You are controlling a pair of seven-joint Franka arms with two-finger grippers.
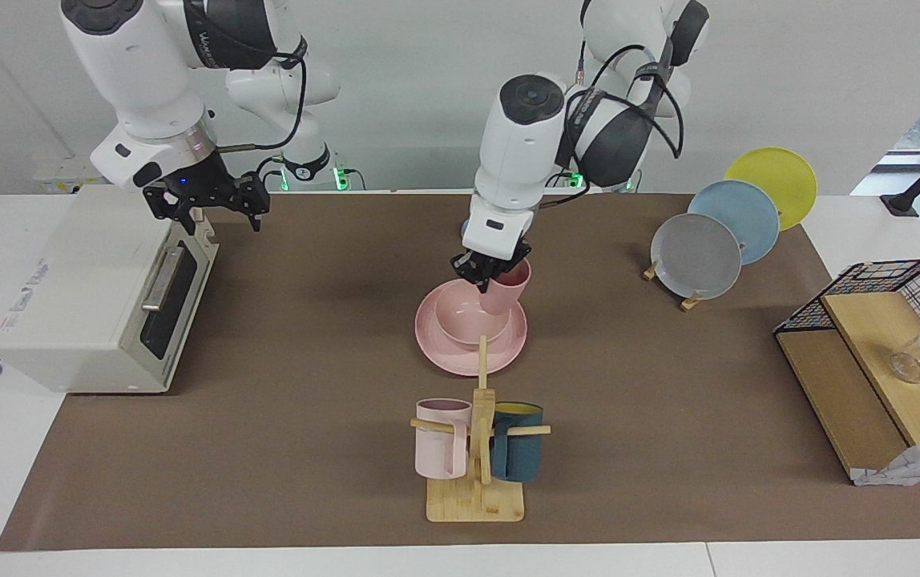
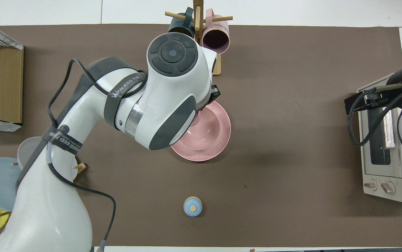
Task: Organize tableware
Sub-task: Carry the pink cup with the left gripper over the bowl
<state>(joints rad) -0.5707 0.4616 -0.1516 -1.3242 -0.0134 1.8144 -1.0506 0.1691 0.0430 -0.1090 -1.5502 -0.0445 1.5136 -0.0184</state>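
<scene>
The pink plate (image 1: pixel 508 346) lies at the middle of the table with the pink bowl (image 1: pixel 460 319) on it. They also show in the overhead view, the plate (image 2: pixel 222 140) and the bowl (image 2: pixel 206 133) partly under the left arm. My left gripper (image 1: pixel 492 277) is shut on the rim of the pink cup (image 1: pixel 510 290) and holds it tilted over the bowl, its lower end at the bowl's rim. In the overhead view the arm hides the cup. My right gripper (image 1: pixel 215 215) is open and empty, up over the toaster oven's corner.
A toaster oven (image 1: pixel 91 288) stands at the right arm's end. A wooden mug tree (image 1: pixel 480 449) with a pale pink mug (image 1: pixel 440 439) and a teal mug (image 1: pixel 518 453) stands farther than the plate. A rack holds grey (image 1: pixel 694 255), blue and yellow plates. A wire basket (image 1: pixel 885 280) and a blue knob (image 2: pixel 193 206) also show.
</scene>
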